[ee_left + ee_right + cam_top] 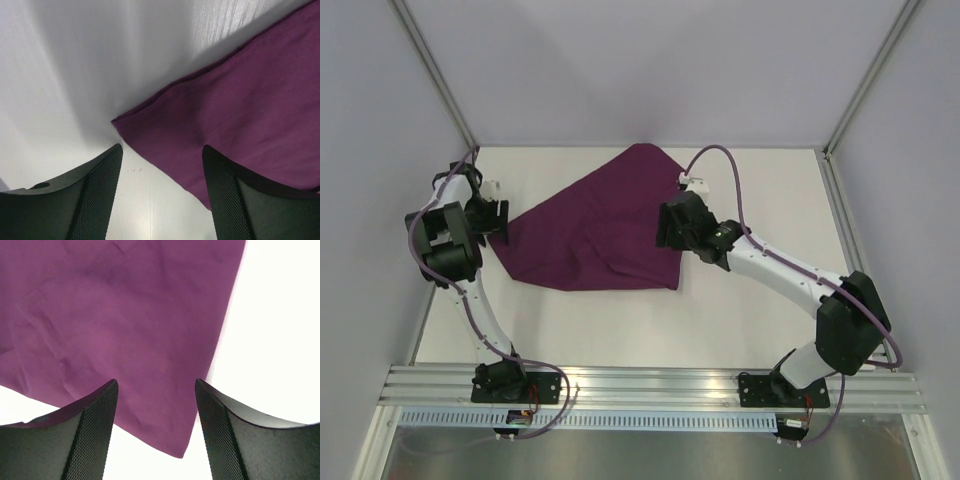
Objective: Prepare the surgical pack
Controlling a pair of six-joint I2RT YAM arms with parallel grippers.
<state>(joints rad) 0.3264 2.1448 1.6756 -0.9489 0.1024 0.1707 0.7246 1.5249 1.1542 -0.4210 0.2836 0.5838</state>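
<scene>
Of the surgical pack, a deep-purple cloth (605, 225) shows, lying folded flat in a rough triangle on the white table, one point toward the back wall. My left gripper (500, 222) hovers at the cloth's left corner (120, 122), open, with that corner just ahead of its fingertips (162, 150). My right gripper (665, 225) hangs open over the cloth's right side. The cloth's near right corner (180, 452) lies below and between its fingers (156, 385). Neither gripper holds anything.
Grey walls with aluminium posts (435, 80) close in the table at the back and sides. An aluminium rail (650, 385) carrying both arm bases runs along the near edge. Bare white table (620, 325) lies in front of the cloth.
</scene>
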